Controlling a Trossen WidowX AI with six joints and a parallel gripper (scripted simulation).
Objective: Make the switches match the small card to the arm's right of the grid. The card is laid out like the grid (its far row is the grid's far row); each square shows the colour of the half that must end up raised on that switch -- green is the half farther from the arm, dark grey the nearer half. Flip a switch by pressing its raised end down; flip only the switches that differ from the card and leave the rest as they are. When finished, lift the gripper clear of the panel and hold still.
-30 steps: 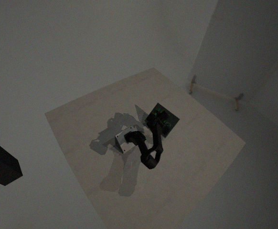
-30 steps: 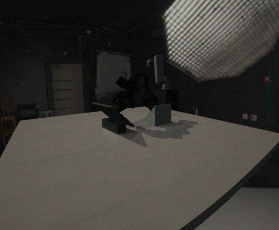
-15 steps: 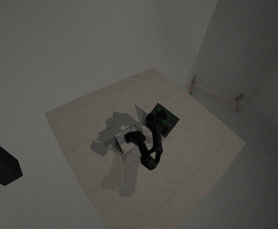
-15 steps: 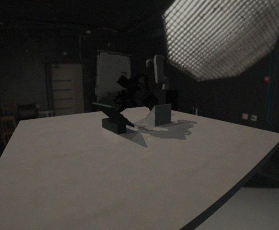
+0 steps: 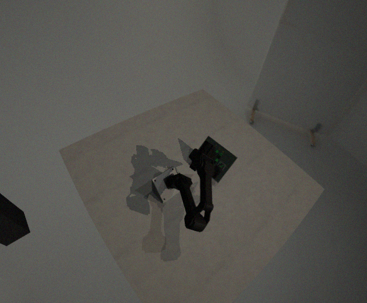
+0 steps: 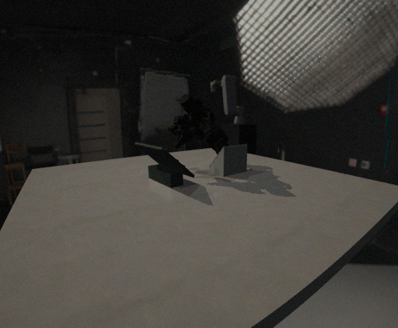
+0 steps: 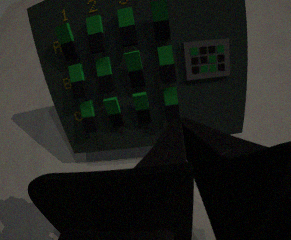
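Observation:
The tilted dark green panel [image 5: 229, 158] [image 6: 172, 164] [image 7: 207, 107] carries switches in three rows, A to C, and four columns. In the wrist view the far-right switch [image 7: 160, 11] of row A has a darker green half than its neighbours; most other green halves look bright. Exact tilts are hard to tell. The card [image 7: 207, 76] reads, far row first: green, dark, dark, green; dark, dark, green, dark; dark, green, green, dark. My gripper [image 7: 178, 125] is shut and empty. In the wrist view its tips appear just below the near-right switch [image 7: 170, 96]; contact cannot be told.
A pale wedge-shaped block [image 5: 169, 192] [image 6: 235, 160] stands beside the panel on the table [image 5: 258, 196] [image 6: 156, 247]. The arm [image 5: 205, 187] reaches over the panel and hides part of it in the top view. Shadows fall across the table.

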